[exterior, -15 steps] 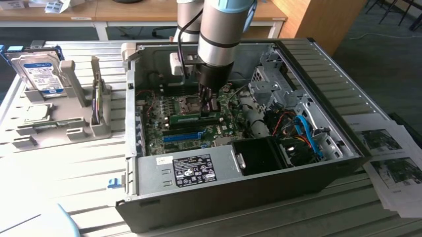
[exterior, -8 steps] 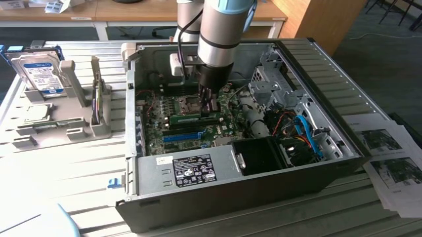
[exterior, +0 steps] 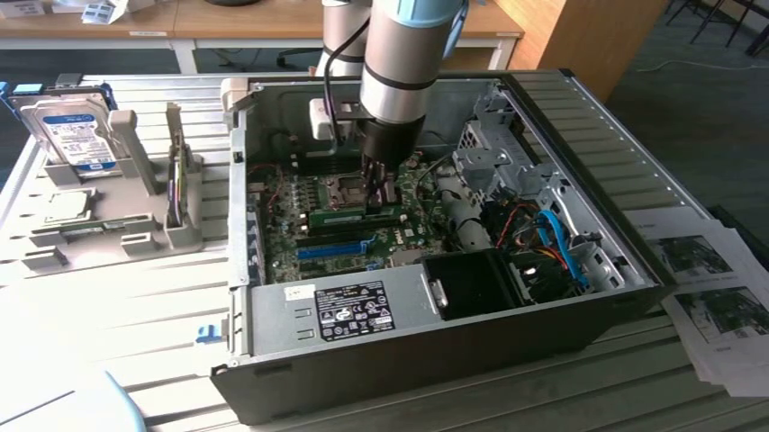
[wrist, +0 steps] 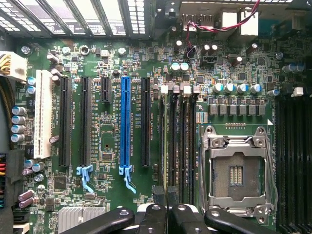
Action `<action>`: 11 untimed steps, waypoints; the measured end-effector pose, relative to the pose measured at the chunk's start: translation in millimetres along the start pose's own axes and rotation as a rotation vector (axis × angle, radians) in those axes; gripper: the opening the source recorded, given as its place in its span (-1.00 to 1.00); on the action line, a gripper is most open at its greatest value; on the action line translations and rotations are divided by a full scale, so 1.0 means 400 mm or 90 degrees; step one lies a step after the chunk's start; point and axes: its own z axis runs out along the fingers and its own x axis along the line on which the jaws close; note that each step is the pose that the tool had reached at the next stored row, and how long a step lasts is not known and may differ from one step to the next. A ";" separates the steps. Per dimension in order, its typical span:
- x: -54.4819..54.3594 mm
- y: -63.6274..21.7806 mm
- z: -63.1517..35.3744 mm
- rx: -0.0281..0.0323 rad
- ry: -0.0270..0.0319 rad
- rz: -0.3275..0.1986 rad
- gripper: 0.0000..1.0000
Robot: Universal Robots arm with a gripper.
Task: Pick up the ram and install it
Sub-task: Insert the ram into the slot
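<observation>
**While the ram hovers at the slots: install step in hand**

End effector (exterior: 384, 205) sits low inside the computer case (exterior: 577, 135), fingers pinched nearly together on the ram (exterior: 340, 217), as I read it. The ram lies level at the fingertips, with the memory slots (wrist: 181, 146) directly beneath. Judged: pick-up done, seating not. Seating calls for the edge parallel to one slot and a straight-down push. Ram-to-slot contact hidden; latch positions unclear.

An open computer case (exterior: 397, 360) lies on the slatted table (exterior: 121, 324), its green motherboard (wrist: 107, 161) bared, with a long blue slot (wrist: 125, 124), a white slot (wrist: 43, 112) and an open metal processor socket (wrist: 236, 173). On the exterior view's left a grey rack (exterior: 144, 238) holds a hard drive (exterior: 75, 135) upright; printed sheets (exterior: 709, 297) lie on its right.
</observation>
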 end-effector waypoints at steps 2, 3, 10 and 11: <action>0.000 0.000 0.001 0.0000 0.0000 0.000 -0.78; 0.000 0.000 0.002 -0.0001 0.0001 0.000 -0.78; -0.001 0.000 0.002 0.0000 0.0001 0.000 -0.78; -0.001 0.000 0.002 0.0000 0.0000 0.000 -0.78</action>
